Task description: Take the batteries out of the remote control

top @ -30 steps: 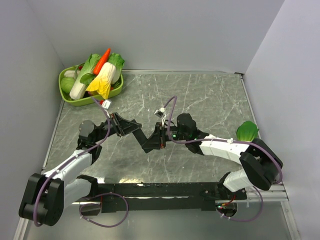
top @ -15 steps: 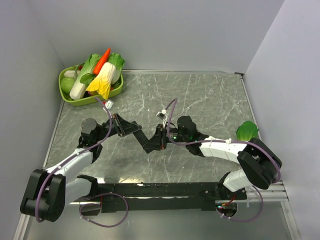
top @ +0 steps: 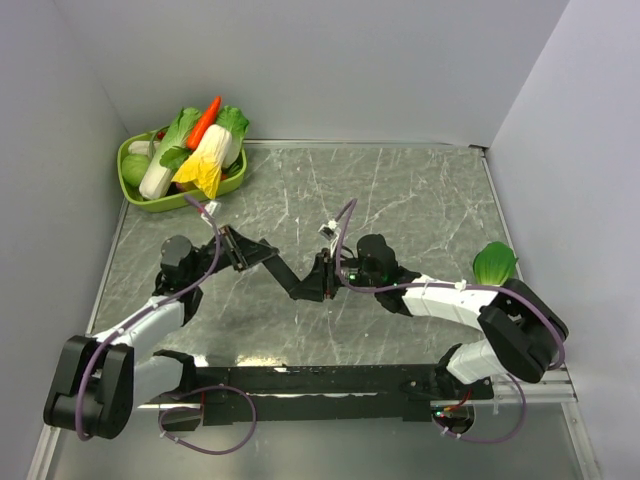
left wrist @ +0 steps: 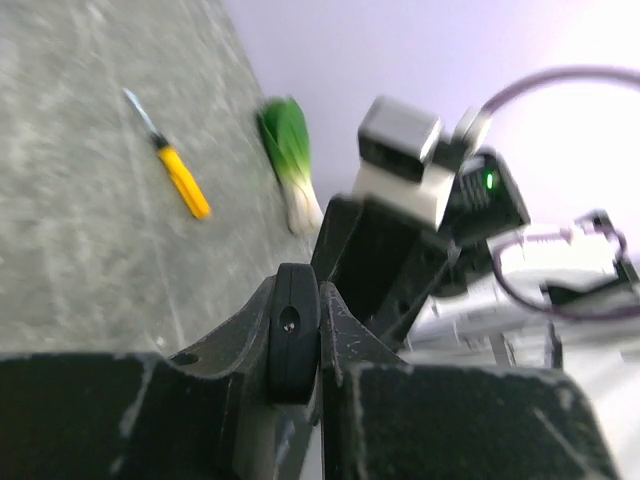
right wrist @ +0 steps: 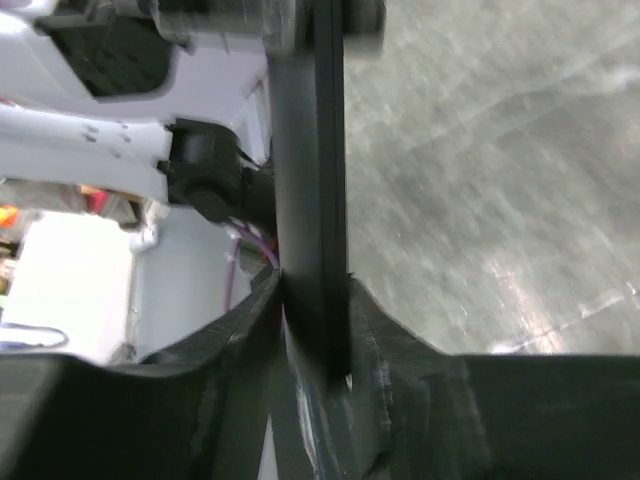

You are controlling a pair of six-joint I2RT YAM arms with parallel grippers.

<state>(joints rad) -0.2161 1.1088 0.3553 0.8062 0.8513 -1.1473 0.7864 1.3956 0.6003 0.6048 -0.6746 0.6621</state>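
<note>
The remote control (top: 285,277) is a slim black bar held above the table between my two grippers. My left gripper (top: 252,254) is shut on its left end. My right gripper (top: 318,279) is opening around its right end. In the left wrist view the remote's rounded end (left wrist: 293,330) sits clamped between the fingers of the left gripper (left wrist: 303,300), with the right gripper's body just beyond. In the right wrist view the remote (right wrist: 310,190) runs upright out of the right gripper (right wrist: 314,300), between the opening fingers. No batteries show.
A green basket (top: 150,203) of toy vegetables stands at the back left corner. A toy bok choy (top: 494,262) lies by the right wall, also in the left wrist view (left wrist: 288,150). A small yellow-handled stick (left wrist: 180,180) lies on the table near it. Walls enclose three sides.
Both arms have shifted slightly, the right wrist a little to the right and nearer. The remote stays held between both grippers, at about the same place.
</note>
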